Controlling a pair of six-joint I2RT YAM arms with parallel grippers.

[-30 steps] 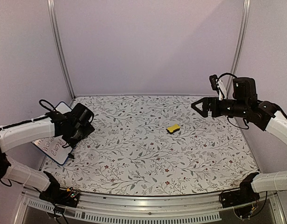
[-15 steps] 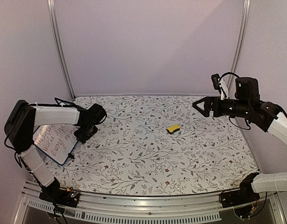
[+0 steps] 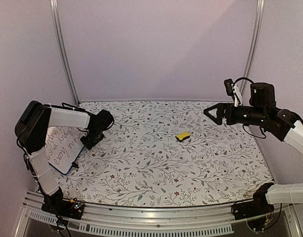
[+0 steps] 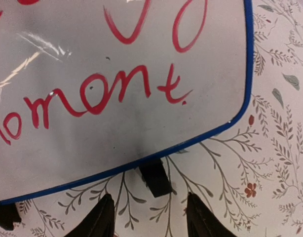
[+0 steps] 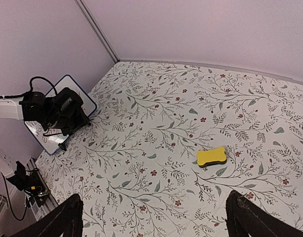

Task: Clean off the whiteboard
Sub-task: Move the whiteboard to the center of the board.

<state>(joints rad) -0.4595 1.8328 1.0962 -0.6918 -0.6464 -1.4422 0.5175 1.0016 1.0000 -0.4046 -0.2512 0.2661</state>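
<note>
The whiteboard lies at the table's left edge, blue-framed, with red handwriting. It fills the left wrist view, where two black feet jut from its edge. My left gripper is open and empty at the board's right edge, its jaws on either side of one foot, apart from it. The board also shows small in the right wrist view. The yellow eraser lies right of centre on the floral cloth, also in the right wrist view. My right gripper is open, empty, high above the table.
Metal posts rise at the back corners against purple walls. The table's front rail runs along the near edge. The floral cloth covers the table.
My left arm has swung down and in, so the gripper now sits at the board's right edge and more of the board shows. The right arm has shifted slightly right.
</note>
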